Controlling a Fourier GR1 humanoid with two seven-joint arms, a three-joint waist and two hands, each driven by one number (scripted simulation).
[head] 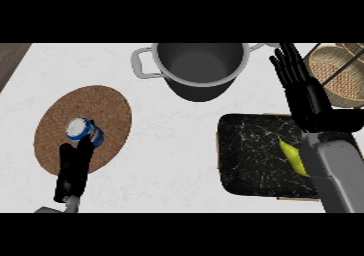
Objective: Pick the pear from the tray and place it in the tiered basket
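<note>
A pale counter (pixel 177 145) seen from steeply above. At the right lies a black marbled tray (pixel 251 155), and on it the yellow-green pear (pixel 290 152), partly covered by the right forearm. The right hand (pixel 307 97) is raised above the tray's far edge, its fingers (pixel 288 62) straight and spread, holding nothing, beside the woven tiered basket (pixel 341 75) in the upper right corner. A grey pot (pixel 200 65) stands at top centre. At the left, a round cork mat (pixel 81 127) carries a blue can (pixel 84 131); the left hand (pixel 74 167) lies just below the can, fingers straight.
</note>
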